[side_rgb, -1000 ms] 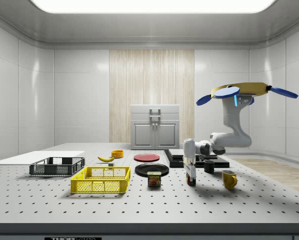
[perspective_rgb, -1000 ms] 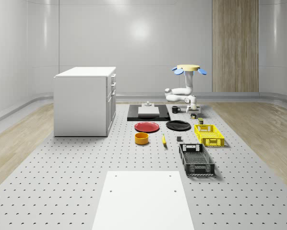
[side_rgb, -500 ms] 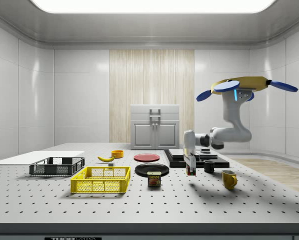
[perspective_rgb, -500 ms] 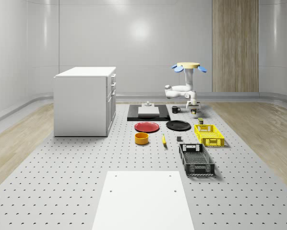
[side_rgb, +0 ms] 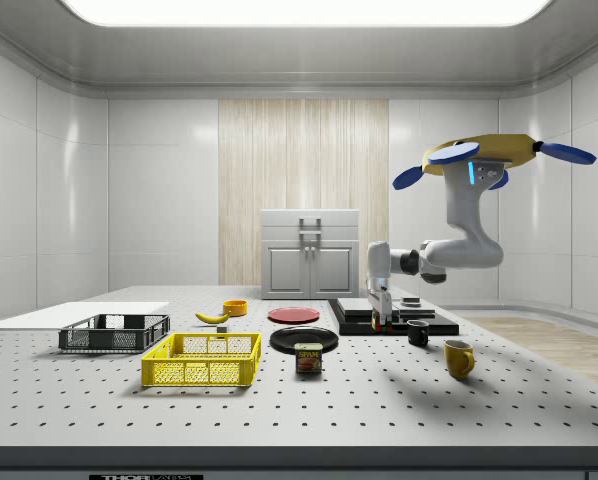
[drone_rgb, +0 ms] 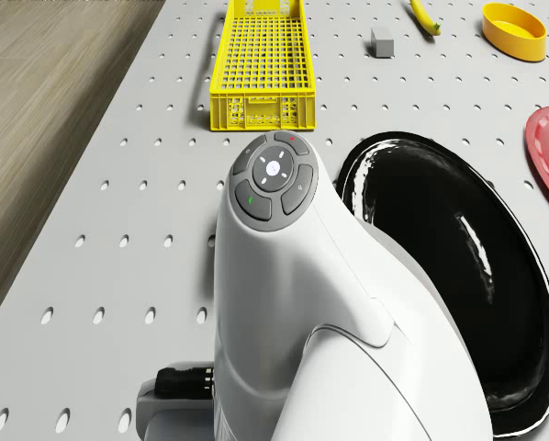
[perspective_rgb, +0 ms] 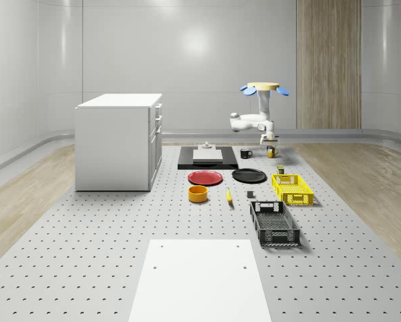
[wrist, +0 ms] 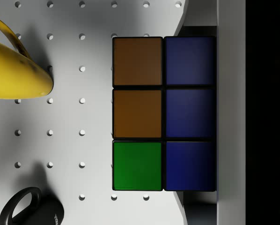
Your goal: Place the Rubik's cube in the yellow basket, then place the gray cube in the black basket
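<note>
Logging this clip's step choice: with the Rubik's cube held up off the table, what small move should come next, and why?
Probably carry it toward the yellow basket. The Rubik's cube sits in the gripper, clear of the table beside the mugs, while the drone hovers short of the basket.

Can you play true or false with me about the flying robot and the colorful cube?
1. The gripper holds the Rubik's cube up in the air. True.
2. The Rubik's cube is already inside the yellow basket. False: that basket holds nothing; the cube is in the gripper.
3. The gray cube sits on the table near the yellow basket. True.
4. The drone rests on the white cabinet. False: it hovers above the table's far end, near the mugs.
</note>
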Controlling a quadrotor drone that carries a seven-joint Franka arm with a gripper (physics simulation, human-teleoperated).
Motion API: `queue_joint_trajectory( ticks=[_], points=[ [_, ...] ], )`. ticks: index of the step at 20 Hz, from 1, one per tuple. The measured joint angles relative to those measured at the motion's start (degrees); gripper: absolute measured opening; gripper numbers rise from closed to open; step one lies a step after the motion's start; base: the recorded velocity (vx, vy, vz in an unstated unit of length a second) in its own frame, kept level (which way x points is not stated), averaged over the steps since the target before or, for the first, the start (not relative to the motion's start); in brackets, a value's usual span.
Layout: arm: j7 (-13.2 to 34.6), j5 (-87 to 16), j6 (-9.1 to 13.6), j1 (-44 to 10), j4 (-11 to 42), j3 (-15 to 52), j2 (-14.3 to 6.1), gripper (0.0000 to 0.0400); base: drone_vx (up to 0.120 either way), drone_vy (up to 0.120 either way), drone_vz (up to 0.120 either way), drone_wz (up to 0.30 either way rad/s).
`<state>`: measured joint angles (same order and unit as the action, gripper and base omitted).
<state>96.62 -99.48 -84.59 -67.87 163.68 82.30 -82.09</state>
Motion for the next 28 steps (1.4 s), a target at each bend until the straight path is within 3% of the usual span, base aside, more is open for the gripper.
queue_joint_trajectory(
  ticks=[6, 13, 28],
  points=[
    [0.2, 0.6, -0.9, -0.2, 0.0, 0.3, -1.1, 0.0325, 0.000, 0.080, 0.013, 0.000],
    [0.3, 1.1, -2.0, -0.3, -0.1, 0.5, -2.2, 0.0325, 0.114, 0.114, 0.000, 0.000],
    [0.5, 1.9, -3.9, -0.6, -0.1, 0.8, -4.3, 0.0325, 0.120, 0.000, 0.000, 0.000]
  ],
)
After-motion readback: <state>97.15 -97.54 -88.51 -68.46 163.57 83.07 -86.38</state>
